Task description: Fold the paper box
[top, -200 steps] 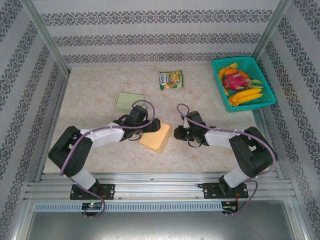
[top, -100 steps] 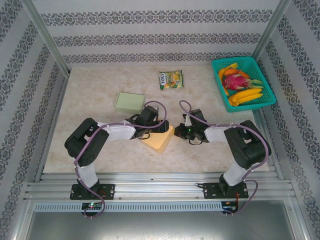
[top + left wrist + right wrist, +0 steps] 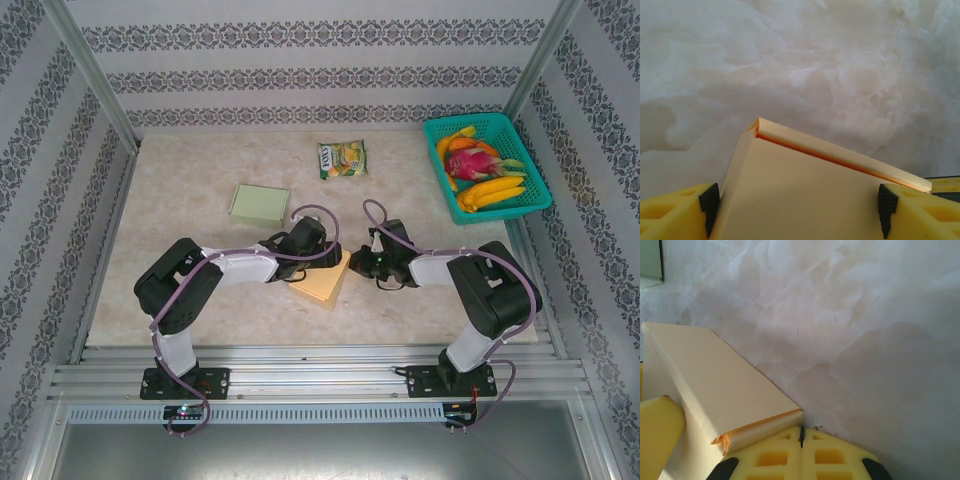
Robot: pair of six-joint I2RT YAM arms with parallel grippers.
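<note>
Orange-tan and tilted at the middle of the table [image 3: 200,270], the paper box [image 3: 322,283] sits clamped between the wide-spread fingers of the left gripper [image 3: 798,202], we see, while the right gripper [image 3: 801,437], fingers pressed together, touches its corner.

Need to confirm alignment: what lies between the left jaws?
The orange paper box spans the gap between the left gripper's jaws, pad to pad, in the left wrist view.

- Robot lab / test cell: left arm [image 3: 225,268] & right arm [image 3: 470,275] bolted to alu rail [image 3: 320,385] at worktop [image 3: 190,180] near edge.
- Alu corner posts [image 3: 90,75] + patterned wall panels [image 3: 320,60] enclose it.
- Fruit basket [image 3: 505,212], snack bag [image 3: 342,159] laid out at back.
</note>
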